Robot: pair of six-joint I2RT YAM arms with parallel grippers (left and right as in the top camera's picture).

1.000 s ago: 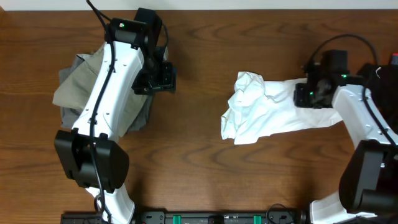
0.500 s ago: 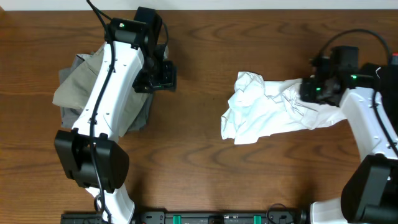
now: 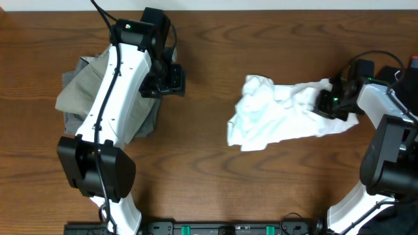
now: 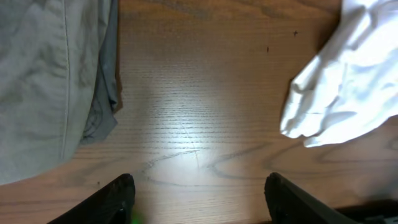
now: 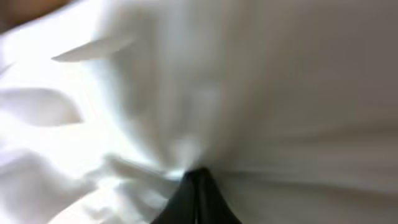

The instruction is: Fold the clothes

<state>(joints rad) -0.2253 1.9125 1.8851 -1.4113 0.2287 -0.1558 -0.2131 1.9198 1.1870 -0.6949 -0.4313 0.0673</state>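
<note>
Pinching soft, crumpled white cloth (image 3: 274, 116), the right hand (image 3: 329, 102) is clamped; the left hand (image 4: 202, 200) gapes empty.

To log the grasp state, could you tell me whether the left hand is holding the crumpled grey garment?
No, the left hand hangs open over the brown wooden table, apart from the crumpled grey garment.

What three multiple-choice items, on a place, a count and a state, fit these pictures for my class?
1. Where does the grey garment lie?
A) under the left arm
B) at the table's right edge
C) on the floor

2. How many white garments are on the table?
A) one
B) two
C) four

3. The left gripper is:
A) open
B) shut on cloth
C) out of view

Key: 1A, the arm crosses it; 2A, the one under the right hand; 3A, its fingers stand apart over bare wood.
</note>
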